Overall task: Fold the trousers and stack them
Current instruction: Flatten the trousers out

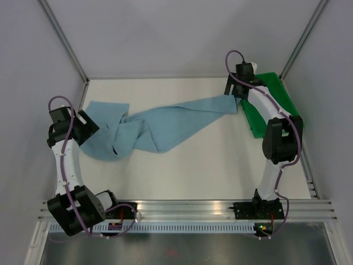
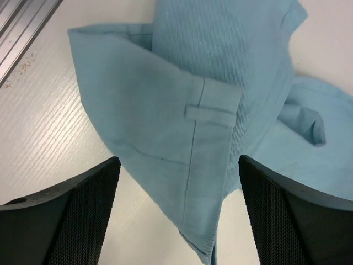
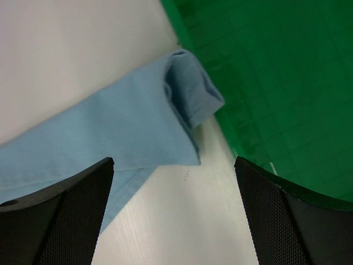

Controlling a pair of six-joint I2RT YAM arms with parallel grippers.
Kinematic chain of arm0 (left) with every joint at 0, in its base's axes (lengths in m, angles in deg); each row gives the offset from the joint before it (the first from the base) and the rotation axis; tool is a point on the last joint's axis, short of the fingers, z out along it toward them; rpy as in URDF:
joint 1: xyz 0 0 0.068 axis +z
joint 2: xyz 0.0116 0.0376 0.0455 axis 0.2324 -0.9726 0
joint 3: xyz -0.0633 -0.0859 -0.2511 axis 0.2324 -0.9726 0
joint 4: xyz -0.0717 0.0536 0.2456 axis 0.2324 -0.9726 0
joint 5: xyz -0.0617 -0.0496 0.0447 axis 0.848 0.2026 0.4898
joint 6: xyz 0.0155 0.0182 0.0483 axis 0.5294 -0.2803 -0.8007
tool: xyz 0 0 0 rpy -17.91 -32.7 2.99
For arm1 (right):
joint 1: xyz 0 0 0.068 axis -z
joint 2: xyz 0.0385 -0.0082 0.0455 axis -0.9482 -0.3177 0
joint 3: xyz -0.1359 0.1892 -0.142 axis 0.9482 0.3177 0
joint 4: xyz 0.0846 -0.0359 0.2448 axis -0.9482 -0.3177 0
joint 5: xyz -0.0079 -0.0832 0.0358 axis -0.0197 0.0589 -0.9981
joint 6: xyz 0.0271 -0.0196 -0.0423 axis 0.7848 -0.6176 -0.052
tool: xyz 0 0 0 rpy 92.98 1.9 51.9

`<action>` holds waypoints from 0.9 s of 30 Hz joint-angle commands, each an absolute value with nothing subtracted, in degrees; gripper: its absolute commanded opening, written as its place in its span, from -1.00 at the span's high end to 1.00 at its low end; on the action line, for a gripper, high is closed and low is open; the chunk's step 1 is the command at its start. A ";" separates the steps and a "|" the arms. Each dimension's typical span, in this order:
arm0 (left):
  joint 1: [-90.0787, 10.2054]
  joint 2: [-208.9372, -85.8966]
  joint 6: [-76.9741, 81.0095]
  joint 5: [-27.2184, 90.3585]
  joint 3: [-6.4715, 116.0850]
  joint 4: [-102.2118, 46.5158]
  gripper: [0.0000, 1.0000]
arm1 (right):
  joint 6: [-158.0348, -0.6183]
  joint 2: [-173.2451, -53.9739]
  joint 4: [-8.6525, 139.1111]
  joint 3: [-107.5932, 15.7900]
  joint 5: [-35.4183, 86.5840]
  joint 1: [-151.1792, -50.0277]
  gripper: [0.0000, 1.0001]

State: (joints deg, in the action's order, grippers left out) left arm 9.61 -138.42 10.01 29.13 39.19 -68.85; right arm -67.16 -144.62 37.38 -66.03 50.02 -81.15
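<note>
The light sky-blue trousers (image 1: 160, 124) lie stretched across the white table, waist end bunched at the left, leg ends reaching right. My left gripper (image 1: 84, 122) is open just above the waist end; the left wrist view shows a belt loop and the waistband corner (image 2: 209, 110) between the spread fingers (image 2: 83, 215). My right gripper (image 1: 236, 94) is open over the leg cuff (image 3: 190, 96), which lies beside the green tray's edge. Its fingers (image 3: 287, 221) hold nothing. The waistband button is hidden.
A green plastic tray (image 1: 284, 102) stands at the right back of the table, partly under the right arm; it fills the right side of the right wrist view (image 3: 276, 72). A metal rail (image 1: 182, 210) runs along the near edge. Grey walls enclose the table.
</note>
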 commanded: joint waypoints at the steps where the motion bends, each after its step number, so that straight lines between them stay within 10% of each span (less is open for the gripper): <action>1: 11.35 -135.73 11.01 30.83 42.57 -66.34 -0.88 | -68.29 -142.92 35.23 -66.60 49.93 -77.63 -0.94; 8: 7.59 -135.29 6.18 54.94 56.17 -64.40 -0.88 | -70.86 -140.02 39.90 -59.93 39.73 -82.02 -0.92; 27: -23.63 -140.29 13.01 29.84 48.48 -69.80 -0.75 | -70.58 -151.26 48.78 -63.77 31.03 -94.05 -0.48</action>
